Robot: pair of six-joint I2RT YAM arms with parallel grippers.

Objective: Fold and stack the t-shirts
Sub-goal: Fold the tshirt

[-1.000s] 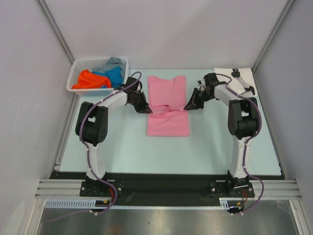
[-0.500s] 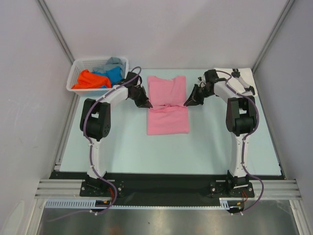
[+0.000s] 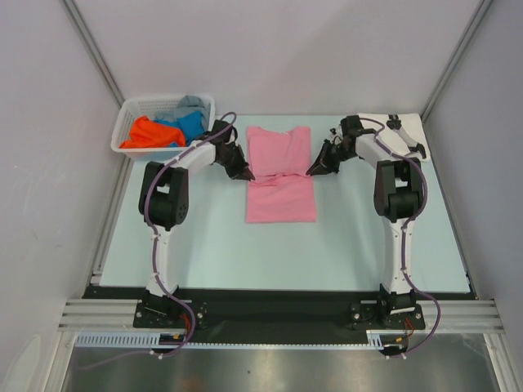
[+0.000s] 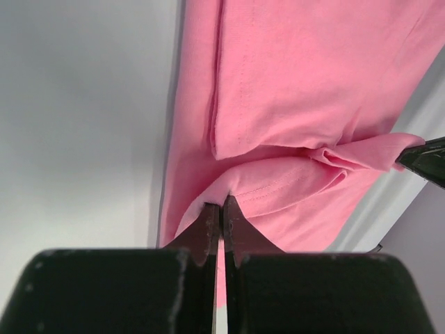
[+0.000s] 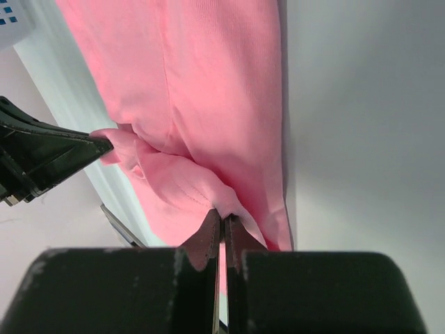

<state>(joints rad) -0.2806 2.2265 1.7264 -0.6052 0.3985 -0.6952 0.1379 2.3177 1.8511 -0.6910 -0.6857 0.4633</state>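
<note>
Left wrist, left claw (image 4: 221, 203) pinching pink t-shirt (image 4: 299, 76)

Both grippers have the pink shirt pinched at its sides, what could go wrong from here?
Each grip is thin: the left gripper and right gripper pinch only the edge of the pink t-shirt, so one side might slip and skew the fold. The cloth between them is bunched, which could set a crease. The left arm lies close to the basket and may nudge it.
</note>
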